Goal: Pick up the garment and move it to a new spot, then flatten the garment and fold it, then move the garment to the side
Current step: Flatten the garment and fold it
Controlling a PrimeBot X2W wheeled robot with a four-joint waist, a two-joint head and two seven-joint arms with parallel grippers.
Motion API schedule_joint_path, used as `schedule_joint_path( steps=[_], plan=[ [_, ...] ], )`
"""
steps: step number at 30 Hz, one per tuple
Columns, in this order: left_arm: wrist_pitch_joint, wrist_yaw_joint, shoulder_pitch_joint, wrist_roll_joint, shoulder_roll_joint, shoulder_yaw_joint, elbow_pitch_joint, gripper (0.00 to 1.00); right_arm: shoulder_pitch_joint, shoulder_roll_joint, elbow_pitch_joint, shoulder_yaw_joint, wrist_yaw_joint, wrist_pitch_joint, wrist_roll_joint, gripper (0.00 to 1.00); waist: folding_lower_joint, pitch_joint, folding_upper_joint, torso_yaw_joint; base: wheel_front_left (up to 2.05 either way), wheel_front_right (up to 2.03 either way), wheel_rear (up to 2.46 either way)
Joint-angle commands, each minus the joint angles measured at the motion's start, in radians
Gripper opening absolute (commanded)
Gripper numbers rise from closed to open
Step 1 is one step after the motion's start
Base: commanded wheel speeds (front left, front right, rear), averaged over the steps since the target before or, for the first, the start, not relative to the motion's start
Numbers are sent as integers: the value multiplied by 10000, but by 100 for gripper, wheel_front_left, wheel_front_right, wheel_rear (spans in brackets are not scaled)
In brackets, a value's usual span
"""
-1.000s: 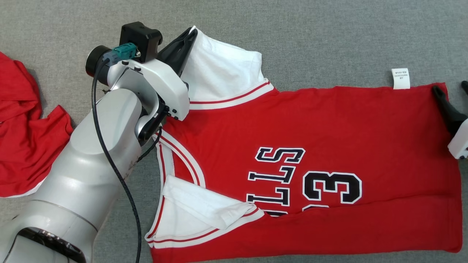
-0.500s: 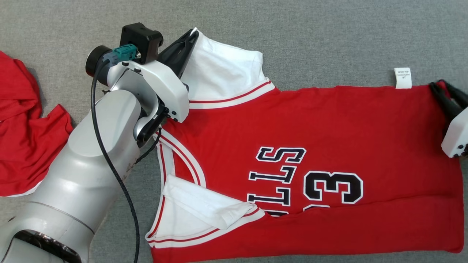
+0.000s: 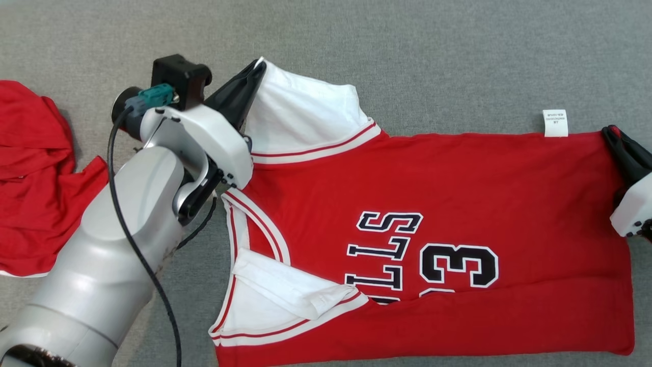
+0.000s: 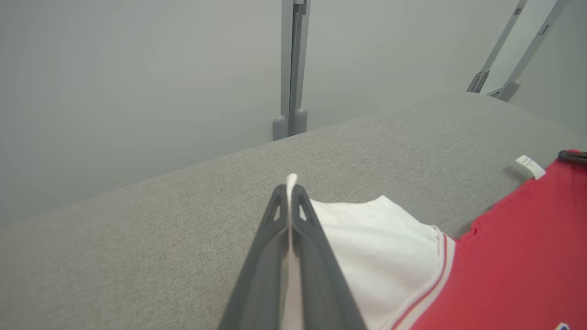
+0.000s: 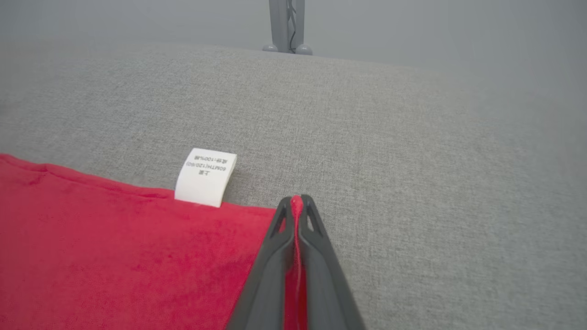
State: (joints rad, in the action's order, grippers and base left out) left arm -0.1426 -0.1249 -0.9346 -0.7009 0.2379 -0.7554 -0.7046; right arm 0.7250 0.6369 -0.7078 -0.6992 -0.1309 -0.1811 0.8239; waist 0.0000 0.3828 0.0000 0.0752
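Tension counts: left tool [image 3: 257,69] clamped on the white sleeve [image 3: 300,112], right tool [image 3: 611,133] clamped on the far-right hem corner [image 3: 596,148], so lift both evenly and carry the far edge of the garment [image 3: 458,178], spread across the bench [image 3: 458,61], nearward.

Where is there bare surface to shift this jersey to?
Bare: the grey surface beyond the far edge of the jersey, from its white sleeve across past the care label. Crowded: the left, where a crumpled red garment lies beside the left arm.
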Motion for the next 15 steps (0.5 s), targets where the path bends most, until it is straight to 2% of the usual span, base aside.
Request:
schedule_joint_path(
  steps=[1,7,15],
  plan=[
    [-38,24,103,-81,88,55,51,0,-98,26,-29,1,5,-118,89,0,0,-94,0,27,0,0,0],
    [107,-6,904,-427,568,79,973,0,-596,42,-17,211,3,-711,310,0,0,-583,0,154,0,0,0],
    [349,120,2174,-845,1316,116,2573,0,-1483,109,278,609,3,-859,471,0,0,-1219,0,270,0,0,0]
  ],
)
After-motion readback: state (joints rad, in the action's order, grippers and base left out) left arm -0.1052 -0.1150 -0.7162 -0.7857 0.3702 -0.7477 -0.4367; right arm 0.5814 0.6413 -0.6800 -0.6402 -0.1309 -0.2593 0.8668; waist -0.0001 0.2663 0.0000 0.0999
